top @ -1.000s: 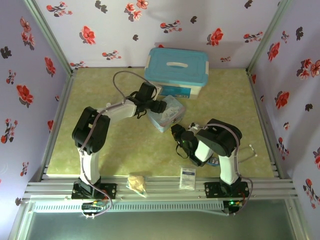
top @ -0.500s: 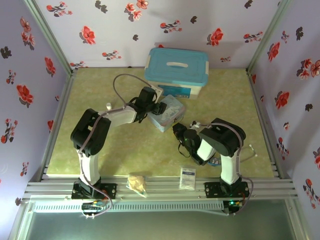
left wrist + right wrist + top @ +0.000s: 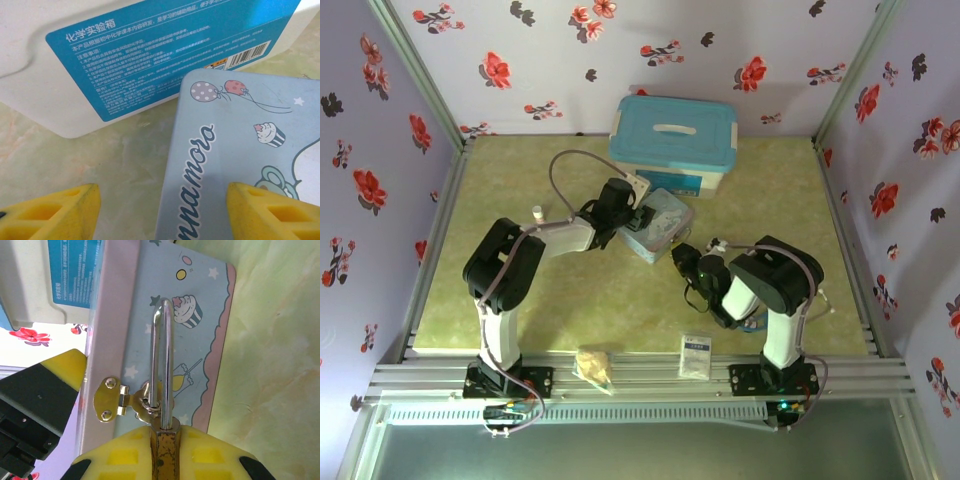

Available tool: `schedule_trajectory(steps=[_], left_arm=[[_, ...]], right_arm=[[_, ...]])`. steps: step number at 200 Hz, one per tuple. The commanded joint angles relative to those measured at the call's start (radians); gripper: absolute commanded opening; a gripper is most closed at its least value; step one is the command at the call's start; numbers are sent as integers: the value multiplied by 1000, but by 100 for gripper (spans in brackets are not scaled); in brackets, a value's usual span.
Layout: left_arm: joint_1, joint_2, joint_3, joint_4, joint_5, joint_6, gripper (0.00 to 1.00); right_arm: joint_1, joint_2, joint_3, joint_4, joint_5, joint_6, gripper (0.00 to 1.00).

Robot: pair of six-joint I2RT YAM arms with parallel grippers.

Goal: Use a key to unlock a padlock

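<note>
Right gripper (image 3: 165, 460): pinched shut on the padlock's brass body, one yellow pad on each side, probably to stop it swinging and to steady its lower end.
Padlock (image 3: 164, 360): hanging from the tin's brass hasp (image 3: 111, 401) by its silver shackle. One leg ends short of the body, so judged open; keyhole end hidden between the pads.
Right arm (image 3: 775, 285): folded tight with the elbow raised and the wrist low, aimed at the tin's near corner.
Cartoon tin (image 3: 235, 150): flat on the table, with the padlock at its near side.
Left gripper (image 3: 160, 210): spread, straddling the tin's edge — one finger (image 3: 270, 212) over the lid, the other over bare table. Likely there to brace the tin; contact cannot be told.
Left arm (image 3: 555, 235): stretched long, forearm reaching across to the tin's left side.
White box with blue label (image 3: 150, 55): just behind the tin — not part of the job.
</note>
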Motion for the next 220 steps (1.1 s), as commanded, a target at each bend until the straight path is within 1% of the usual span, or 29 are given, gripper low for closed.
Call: schedule_trajectory(steps=[1, 12, 28, 40, 57, 79, 104, 122, 145, 161, 178, 193, 209, 213, 220], left_arm=[[26, 87, -87, -262, -137, 78, 66], [26, 89, -88, -255, -138, 81, 64], [27, 90, -84, -255, -140, 82, 64], [27, 90, -81, -257, -146, 83, 64], [27, 82, -82, -250, -152, 70, 65], [27, 41, -56, -260, -146, 48, 69], [22, -10, 27, -308, -109, 62, 74], [-4, -38, 90, -348, -113, 105, 79], [-43, -86, 135, -382, -154, 138, 86], [-70, -134, 142, -404, -154, 137, 87], [-113, -157, 141, -438, -119, 138, 88], [-161, -159, 130, -442, -148, 123, 90], [-172, -157, 155, -482, -166, 39, 91], [-176, -158, 160, -488, -153, 37, 99], [-194, -156, 160, -492, -145, 51, 100]], right_arm=[[-41, -3, -48, -5, -3, -35, 2], [-54, 18, -34, -9, -35, -29, 3], [-78, 59, -29, -6, -58, 13, 3], [-91, 74, -19, -6, -124, -1, 3], [-82, 68, -32, -18, -157, -48, 0], [-84, 57, -81, -32, -146, -97, 0], [-87, 104, -68, -7, -187, -109, 0], [-86, 131, -46, -5, -198, -98, 0], [-80, 125, -30, -6, -197, -89, 0], [-80, 99, -48, -6, -171, -94, 0], [-81, 85, -59, -7, -161, -99, 0], [-80, 95, -56, -7, -175, -92, 0], [-81, 111, -54, -6, -177, -90, 0], [-80, 113, -55, -6, -175, -91, 0], [-80, 116, -57, -5, -174, -91, 0]])
